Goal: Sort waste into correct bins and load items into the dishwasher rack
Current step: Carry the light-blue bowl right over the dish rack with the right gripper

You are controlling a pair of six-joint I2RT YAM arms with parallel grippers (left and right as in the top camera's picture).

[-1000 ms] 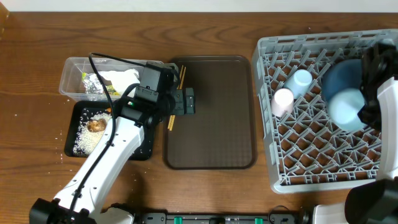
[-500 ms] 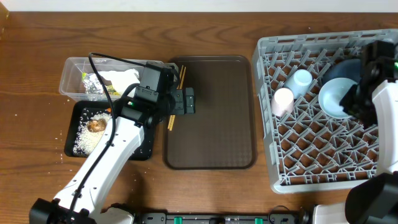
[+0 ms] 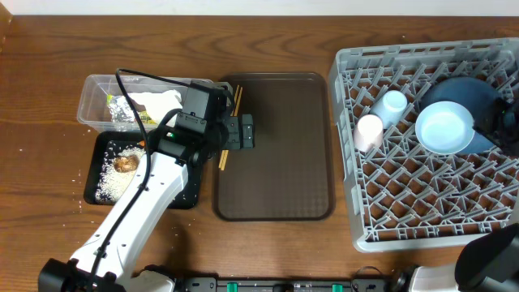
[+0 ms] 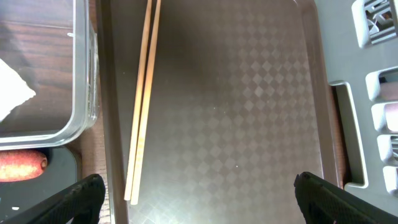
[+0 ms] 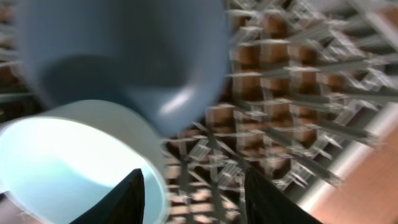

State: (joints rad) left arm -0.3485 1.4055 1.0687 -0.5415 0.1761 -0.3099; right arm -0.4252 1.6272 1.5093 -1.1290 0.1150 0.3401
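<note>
The grey rack (image 3: 422, 203) holds the dark-blue plate (image 3: 474, 93), the light blue bowl (image 3: 444, 128) lying open side up against it, the light blue cup (image 3: 391, 105) and the pink cup (image 3: 369, 131). My right gripper (image 5: 199, 202) is open and empty just right of the bowl (image 5: 68, 162). It shows only at the overhead view's right edge (image 3: 508, 122). My left gripper (image 4: 199, 202) is open and empty over the brown tray. The chopsticks (image 4: 143, 99) lie along the tray's left rim, inside its left finger. The clear tub (image 3: 93, 89) holds tissue (image 3: 158, 101) and foil (image 3: 122, 111). The black tray (image 3: 190, 199) holds rice (image 3: 109, 174).
The brown serving tray (image 3: 276, 146) lies mid-table between the bins and the rack. A brown lump (image 3: 124, 164) lies in the black tray and the carrot (image 4: 22, 167) at its far end. Rice grains are scattered on the table left of the bins.
My right gripper let go of the light blue bowl in the rack and drew back to the right, nearly out of the overhead view. The left arm has not moved.
</note>
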